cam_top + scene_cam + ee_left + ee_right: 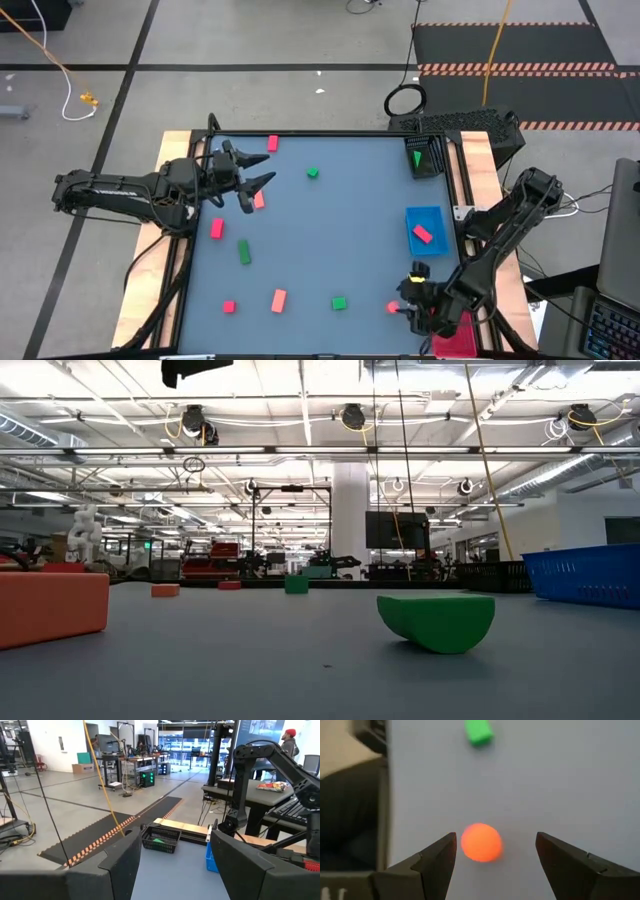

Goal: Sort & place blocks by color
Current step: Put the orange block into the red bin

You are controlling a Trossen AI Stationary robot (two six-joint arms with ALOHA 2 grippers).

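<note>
My right gripper (408, 300) hangs at lower right of the high view, jaws wide apart, nothing held. The small round red-orange block (481, 842) sits on the grey table top (330, 230) between my fingers (432, 862), touching neither, off-centre toward one. Judged: light, rigid, smooth, apt to roll; grip across its widest part, centred, w/ even closure. Left gripper (250, 187) waits at upper left, jaws spread, empty, next to a salmon-pink bar block (259, 201).
</note>
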